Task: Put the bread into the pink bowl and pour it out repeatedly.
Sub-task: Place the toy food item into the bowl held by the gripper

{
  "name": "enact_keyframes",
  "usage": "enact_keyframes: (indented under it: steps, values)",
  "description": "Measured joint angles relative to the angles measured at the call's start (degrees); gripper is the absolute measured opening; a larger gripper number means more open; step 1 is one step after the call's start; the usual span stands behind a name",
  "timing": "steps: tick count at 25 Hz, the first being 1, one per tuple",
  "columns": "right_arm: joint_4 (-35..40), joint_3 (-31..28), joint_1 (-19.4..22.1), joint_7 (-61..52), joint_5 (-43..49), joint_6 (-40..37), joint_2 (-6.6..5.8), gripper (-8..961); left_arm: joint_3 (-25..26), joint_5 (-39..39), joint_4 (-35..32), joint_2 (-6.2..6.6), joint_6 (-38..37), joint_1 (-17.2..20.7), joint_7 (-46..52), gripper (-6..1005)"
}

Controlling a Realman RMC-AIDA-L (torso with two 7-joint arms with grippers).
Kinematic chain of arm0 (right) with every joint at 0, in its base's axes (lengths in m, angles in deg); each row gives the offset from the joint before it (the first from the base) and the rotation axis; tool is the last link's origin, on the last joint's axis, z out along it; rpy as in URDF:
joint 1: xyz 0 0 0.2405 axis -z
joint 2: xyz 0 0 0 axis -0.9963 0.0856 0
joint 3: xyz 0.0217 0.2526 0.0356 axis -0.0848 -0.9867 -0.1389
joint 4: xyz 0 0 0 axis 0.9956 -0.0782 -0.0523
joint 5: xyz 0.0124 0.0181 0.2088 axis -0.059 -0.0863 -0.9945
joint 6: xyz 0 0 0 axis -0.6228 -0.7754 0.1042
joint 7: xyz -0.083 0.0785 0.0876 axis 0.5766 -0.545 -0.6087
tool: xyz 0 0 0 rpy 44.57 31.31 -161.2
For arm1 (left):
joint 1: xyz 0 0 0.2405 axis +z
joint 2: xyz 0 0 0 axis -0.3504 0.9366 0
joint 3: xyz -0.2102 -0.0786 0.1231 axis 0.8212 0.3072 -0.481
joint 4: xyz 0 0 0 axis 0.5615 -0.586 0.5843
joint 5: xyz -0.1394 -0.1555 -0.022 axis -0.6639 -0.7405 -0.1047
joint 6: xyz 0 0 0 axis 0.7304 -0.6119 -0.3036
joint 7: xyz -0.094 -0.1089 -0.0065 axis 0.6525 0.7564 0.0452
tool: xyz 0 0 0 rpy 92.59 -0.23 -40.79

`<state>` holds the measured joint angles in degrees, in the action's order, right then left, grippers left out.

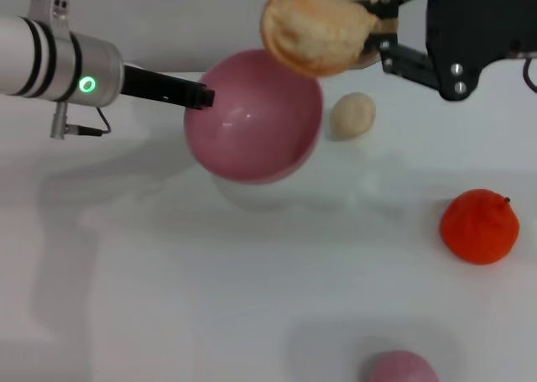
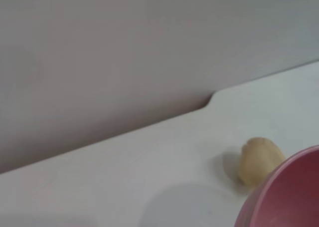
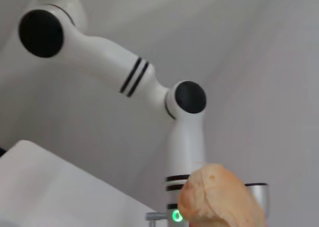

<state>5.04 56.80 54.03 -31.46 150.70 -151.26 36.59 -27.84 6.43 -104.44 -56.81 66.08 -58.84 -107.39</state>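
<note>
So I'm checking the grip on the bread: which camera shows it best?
The head view: the bread shows almost whole, clamped in the right gripper above the pink bowl, which the left gripper holds. The right wrist view catches only one end of it. The left wrist view shows none.

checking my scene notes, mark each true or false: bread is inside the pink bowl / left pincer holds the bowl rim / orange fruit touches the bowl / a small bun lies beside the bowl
1. The bread is inside the pink bowl: false. The right pincer holds it in the air above the bowl's far rim.
2. The left pincer holds the bowl's rim: true.
3. The orange fruit touches the bowl: false. It sits well apart, on the robot's right.
4. A small bun lies beside the bowl: true.
</note>
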Motion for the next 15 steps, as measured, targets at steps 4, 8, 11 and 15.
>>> enact_keyframes:
  steps: [4, 8, 11, 15]
  values:
    - [-3.1, 0.4, -0.4, 2.0, 0.0, 1.6, -0.03, 143, -2.1, -1.9, 0.1, -0.06, 0.0, -0.2, 0.1, 45]
    - [-8.0, 1.1, -1.1, 5.2, 0.3, 3.0, -0.04, 142, -4.1, -4.0, 0.2, -0.06, -0.2, -0.5, 0.1, 45]
    - [-11.7, 1.3, -1.8, 7.5, 0.4, 4.4, -0.04, 140, -4.7, -4.3, 0.2, -0.15, -0.3, -0.7, 0.1, 45]
    - [-17.0, 1.3, -2.5, 11.1, 0.5, 6.5, -0.11, 139, -4.8, -4.7, 0.9, -0.18, -0.4, -1.1, 0.2, 45]
